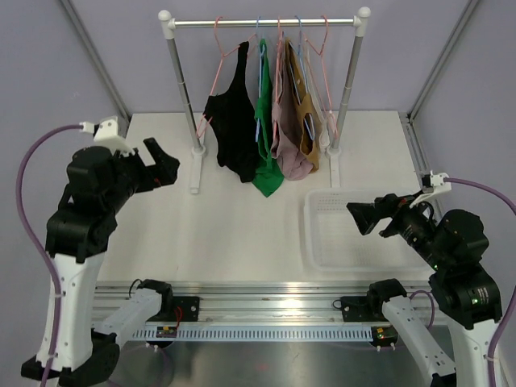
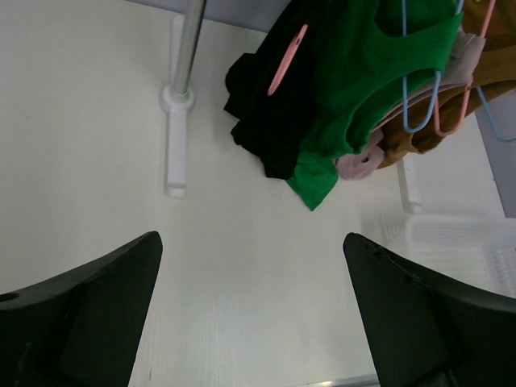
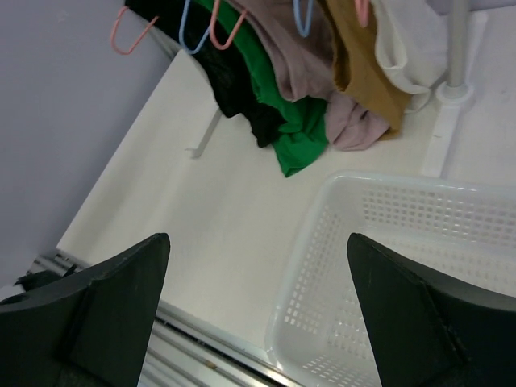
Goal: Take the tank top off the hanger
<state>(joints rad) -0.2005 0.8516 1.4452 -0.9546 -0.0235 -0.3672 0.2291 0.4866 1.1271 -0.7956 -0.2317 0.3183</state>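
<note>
The black tank top (image 1: 232,121) is hanging on the rack (image 1: 262,22), well apart from the left gripper (image 1: 164,161) and right gripper (image 1: 360,218), both gaping wide.

The right pincer (image 3: 258,242) is spread wide, its dark fingers (image 3: 89,314) framing the white tabletop (image 3: 185,169) and a corner of the perforated white basket (image 3: 322,201). Beyond hang a black top (image 3: 234,89), a green top (image 3: 298,141), a mauve top (image 3: 298,48), a mustard top (image 3: 363,64) and, beside the rack post (image 3: 458,40), what may be a white garment (image 3: 403,40).
</note>
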